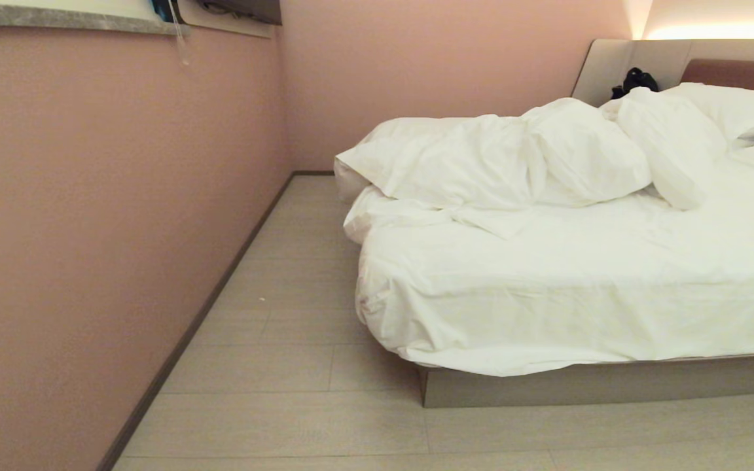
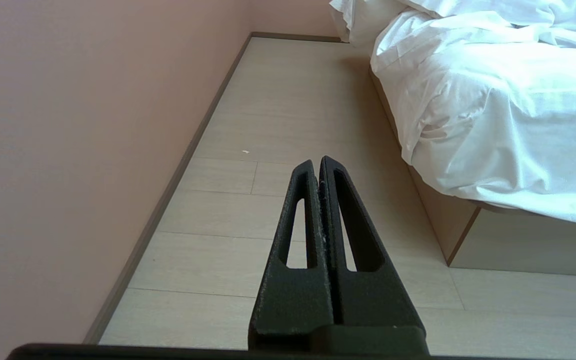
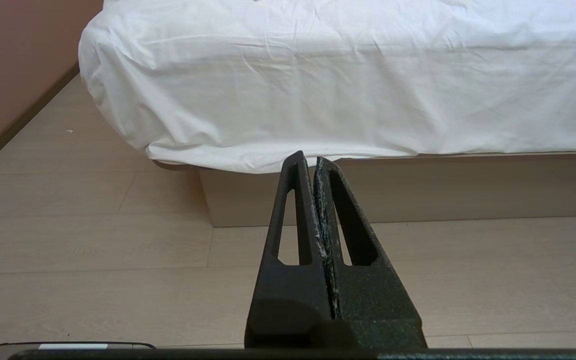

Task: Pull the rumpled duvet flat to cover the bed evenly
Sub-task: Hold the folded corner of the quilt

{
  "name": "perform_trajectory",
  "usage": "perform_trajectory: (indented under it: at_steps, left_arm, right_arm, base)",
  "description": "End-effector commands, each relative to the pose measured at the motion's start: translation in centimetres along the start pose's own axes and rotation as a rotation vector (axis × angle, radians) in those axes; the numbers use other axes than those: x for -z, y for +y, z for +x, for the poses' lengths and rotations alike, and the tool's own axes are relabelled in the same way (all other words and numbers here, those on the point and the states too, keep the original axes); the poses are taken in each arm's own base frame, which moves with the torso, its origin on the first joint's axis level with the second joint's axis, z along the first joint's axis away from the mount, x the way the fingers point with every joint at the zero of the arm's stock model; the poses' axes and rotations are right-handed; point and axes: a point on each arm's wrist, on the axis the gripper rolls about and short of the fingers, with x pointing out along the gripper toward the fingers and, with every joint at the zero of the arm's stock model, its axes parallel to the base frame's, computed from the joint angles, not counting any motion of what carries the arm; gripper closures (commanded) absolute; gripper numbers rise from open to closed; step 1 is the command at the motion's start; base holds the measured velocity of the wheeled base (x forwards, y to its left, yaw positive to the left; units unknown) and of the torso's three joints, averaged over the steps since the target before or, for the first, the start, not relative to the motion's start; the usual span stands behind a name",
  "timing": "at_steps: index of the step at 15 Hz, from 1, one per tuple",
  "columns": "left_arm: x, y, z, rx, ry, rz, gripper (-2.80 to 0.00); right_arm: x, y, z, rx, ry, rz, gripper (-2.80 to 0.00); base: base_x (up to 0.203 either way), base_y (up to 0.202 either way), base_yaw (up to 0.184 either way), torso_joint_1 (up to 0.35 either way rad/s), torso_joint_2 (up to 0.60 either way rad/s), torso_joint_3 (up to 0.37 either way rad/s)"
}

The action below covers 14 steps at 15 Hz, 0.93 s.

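Observation:
The duvet (image 1: 482,160) lies rumpled in a puffy white heap across the far side of the bed (image 1: 612,383), its edge spilling over the far left corner. The near half of the mattress shows only the creased white sheet (image 1: 580,288). Neither arm appears in the head view. My left gripper (image 2: 316,161) is shut and empty, hanging over the floor beside the bed's corner. My right gripper (image 3: 308,157) is also shut and empty, pointing at the bed's base (image 3: 468,185) below the hanging sheet (image 3: 348,75).
Pillows (image 1: 737,108) lean against the padded headboard (image 1: 737,69), with a small black object (image 1: 635,82) on its ledge. A pink wall (image 1: 102,229) runs along the left, leaving a strip of pale plank floor (image 1: 285,314) between it and the bed.

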Motion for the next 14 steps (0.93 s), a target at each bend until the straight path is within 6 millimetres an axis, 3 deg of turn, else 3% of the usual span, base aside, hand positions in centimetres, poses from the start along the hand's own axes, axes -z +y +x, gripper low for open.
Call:
perform_trajectory:
  at_steps: [1, 14]
  left_arm:
    - [-0.01, 0.0, 0.0, -0.001, -0.001, 0.0, 0.0]
    - [-0.02, 0.0, 0.0, -0.001, -0.002, 0.003, 0.0]
  right_arm:
    - [0.0, 0.0, 0.0, 0.0, 0.0, 0.0, 0.0]
    - [0.0, 0.0, 0.0, -0.001, 0.0, 0.0, 0.0]
  base:
    - [0.0, 0.0, 0.0, 0.0, 0.0, 0.0]
    - [0.0, 0.0, 0.0, 0.0, 0.0, 0.0]
